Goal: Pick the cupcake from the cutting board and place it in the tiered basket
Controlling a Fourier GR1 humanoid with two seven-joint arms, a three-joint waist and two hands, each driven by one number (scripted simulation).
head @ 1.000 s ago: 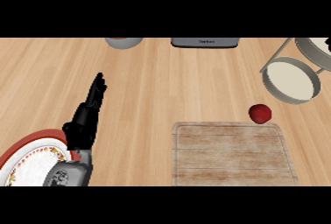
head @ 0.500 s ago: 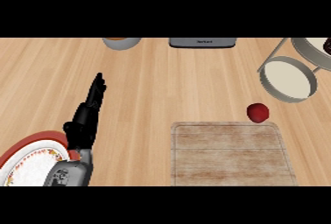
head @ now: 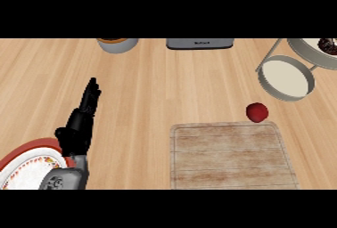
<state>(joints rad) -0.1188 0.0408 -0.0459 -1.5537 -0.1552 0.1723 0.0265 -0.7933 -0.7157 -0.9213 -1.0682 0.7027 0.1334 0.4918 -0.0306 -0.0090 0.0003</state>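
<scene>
The cutting board (head: 230, 156) lies low on the right half of the wooden worktop (head: 164, 80), and nothing stands on it. No cupcake can be made out there; the only small thing nearby is a dark red rounded item (head: 257, 112) resting on the worktop just beyond the board's far right corner, close to its edge or touching it. Whether that is the cupcake cannot be told from this view. The tiered basket (head: 286, 78) sits further up and to the right, its lower round tray showing pale inside, and an upper tray at the frame's right edge seems to hold something dark. The left hand (head: 82, 120) rests on the left side, fingers straight and together, pointing away from the robot and holding nothing; its long line runs up the view, roughly parallel to the board's left side. The red item lies well to the right of this hand and a little nearer than its fingertips. The right hand shows nowhere, yet judging by the layout the right side is nearer to both the item and the basket. A red-rimmed plate (head: 26, 162) sits by the left forearm. At the far edge stand a grey bowl (head: 118, 44) and a grey appliance (head: 199, 43) bearing small writing too faint to read.
</scene>
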